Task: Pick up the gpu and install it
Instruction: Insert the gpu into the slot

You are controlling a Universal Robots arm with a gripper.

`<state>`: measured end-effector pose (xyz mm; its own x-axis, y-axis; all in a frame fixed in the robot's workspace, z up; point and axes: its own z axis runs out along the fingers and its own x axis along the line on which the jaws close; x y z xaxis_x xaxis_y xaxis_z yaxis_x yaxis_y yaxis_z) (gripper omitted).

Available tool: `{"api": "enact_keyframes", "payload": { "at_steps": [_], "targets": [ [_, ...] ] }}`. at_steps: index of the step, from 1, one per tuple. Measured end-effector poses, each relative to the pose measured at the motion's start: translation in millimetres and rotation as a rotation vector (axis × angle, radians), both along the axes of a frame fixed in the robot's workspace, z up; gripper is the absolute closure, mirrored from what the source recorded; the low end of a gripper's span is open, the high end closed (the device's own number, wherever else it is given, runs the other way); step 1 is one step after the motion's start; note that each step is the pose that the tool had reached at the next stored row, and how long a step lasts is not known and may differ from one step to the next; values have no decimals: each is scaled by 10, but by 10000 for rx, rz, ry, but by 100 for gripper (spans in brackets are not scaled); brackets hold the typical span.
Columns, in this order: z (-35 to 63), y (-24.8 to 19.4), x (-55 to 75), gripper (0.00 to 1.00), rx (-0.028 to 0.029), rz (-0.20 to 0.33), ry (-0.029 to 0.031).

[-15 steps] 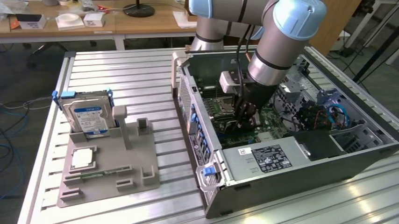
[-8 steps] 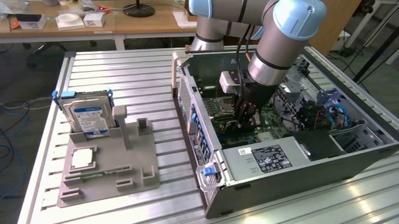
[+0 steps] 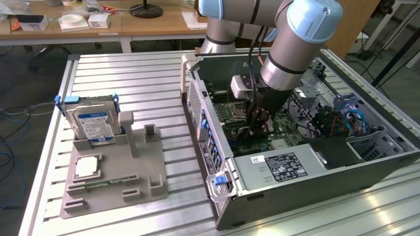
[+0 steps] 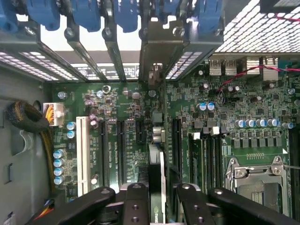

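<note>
Computer case (image 3: 315, 182) lies open on table (image 3: 131, 78), toward exterior view's right. Parts holder (image 3: 111, 172) sits on table at left, apart from case. Hard drive (image 3: 92, 123) stands upright in holder's far end. Gripper (image 3: 257, 129) inside case above motherboard (image 4: 117, 140), gpu (image 4: 156, 159) edge-on between its fingers (image 4: 136, 206).

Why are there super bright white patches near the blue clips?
In the wrist view, light from outside shines through the open slots and vent grille, washing them out; the motherboard stays evenly lit. In the exterior view, glare streaks the metal table.
</note>
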<state>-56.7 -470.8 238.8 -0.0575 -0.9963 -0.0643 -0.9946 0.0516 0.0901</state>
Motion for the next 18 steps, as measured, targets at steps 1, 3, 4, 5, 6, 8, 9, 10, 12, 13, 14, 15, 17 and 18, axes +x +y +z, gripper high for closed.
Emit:
{"api": "enact_keyframes", "payload": {
  "at_steps": [1,3,4,5,6,8,9,10,12,13,14,15,17,18],
  "targets": [
    [1,-1,0,73,-7,1,0],
    [6,-3,0,61,-16,3,3],
    [6,-3,1,61,-17,4,3],
    [6,-3,1,55,-17,4,3],
    [6,-3,1,49,-17,4,3],
    [6,-3,1,44,-18,4,4],
    [10,-3,1,44,-20,4,4],
    [38,-5,1,37,-21,5,5],
    [126,-27,0,37,-16,6,3],
    [171,-31,-1,37,-16,5,3],
    [215,-35,-3,37,-15,6,3],
    [265,-38,-5,37,-17,11,3],
    [344,-46,-8,37,0,23,3],
    [355,-51,-8,39,24,27,2]
  ]
}}
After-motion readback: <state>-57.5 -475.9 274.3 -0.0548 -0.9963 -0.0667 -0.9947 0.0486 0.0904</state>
